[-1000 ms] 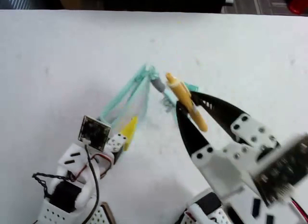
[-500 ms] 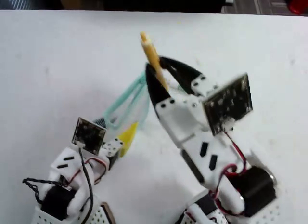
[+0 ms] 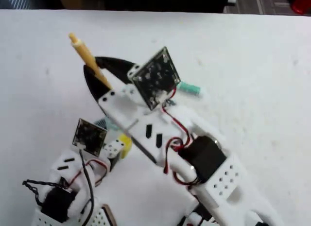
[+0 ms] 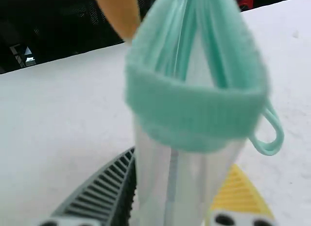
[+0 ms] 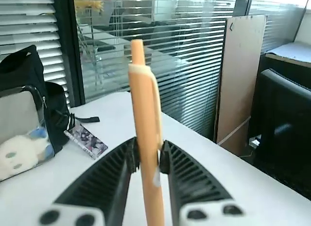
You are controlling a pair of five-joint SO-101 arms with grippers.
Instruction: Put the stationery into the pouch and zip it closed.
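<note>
My right gripper is shut on a yellow-orange pen and holds it above the table's far left, tip slanting away. The right wrist view shows the pen upright between the black ribbed fingers of that gripper. The right arm lies across the clear pouch with mint-green trim; a green end sticks out past it. My left gripper, at the near left, is shut on the pouch's edge. In the left wrist view the pouch stands up between the dark finger and the yellow finger.
The white table has open room to the right and along the back. A dark edge runs along the far side, with a red object at the back right corner. A board corner lies by the left arm's base.
The right arm has swung left across the pouch with the pen, turning so its wrist camera faces out across the table. The pen has gone from centre to far left. The left arm has barely moved.
</note>
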